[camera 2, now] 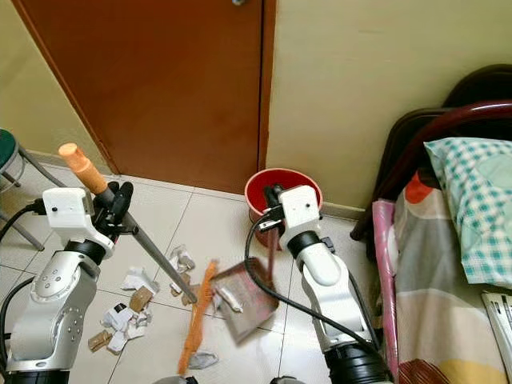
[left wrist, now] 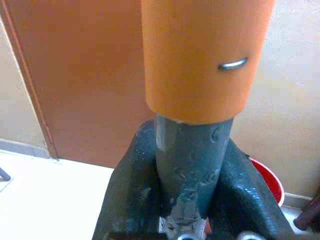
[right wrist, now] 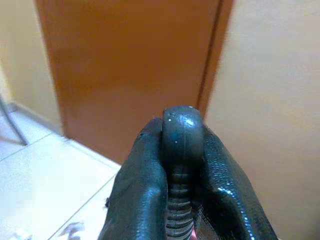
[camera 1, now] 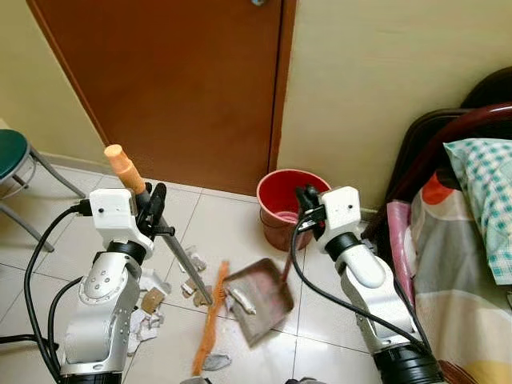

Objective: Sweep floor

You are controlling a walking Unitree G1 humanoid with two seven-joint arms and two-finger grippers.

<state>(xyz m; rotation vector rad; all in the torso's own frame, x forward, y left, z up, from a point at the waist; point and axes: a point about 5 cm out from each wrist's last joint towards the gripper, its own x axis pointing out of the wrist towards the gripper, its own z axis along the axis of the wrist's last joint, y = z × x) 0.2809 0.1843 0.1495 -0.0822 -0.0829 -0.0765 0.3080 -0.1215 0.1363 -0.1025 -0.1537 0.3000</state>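
The left gripper (camera 1: 152, 210) is raised at the robot's left side, its fingers (left wrist: 131, 190) clamped on the grey shaft of the broom (camera 1: 178, 254) just below its orange end cap. The shaft slants down and toward the middle of the floor, ending at the orange brush head (camera 1: 210, 318), which lies on the white floor tiles (camera 1: 240, 224).

The right gripper (camera 1: 306, 200) is held up in front of the red bucket (camera 1: 284, 200), its fingers (right wrist: 144, 190) closed around the rounded black top of the dustpan handle. The handle runs down to the dustpan (camera 1: 258, 298), whose tray sits tilted, low over the tiles, just beside the brush head on the robot's right. One pale scrap lies in the tray.

Crumpled paper scraps (camera 1: 148, 300) and small brown bits are scattered on the tiles to the left of the broom shaft, near the left arm. A few more lie between the shaft and the brush head, and one grey piece lies near the near end of the brush.

The bucket stands against the yellow wall beside the brown door (camera 1: 184, 88). A green stool (camera 1: 12, 156) stands at far left. A bed with patterned bedding (camera 1: 456, 232) lies at right.
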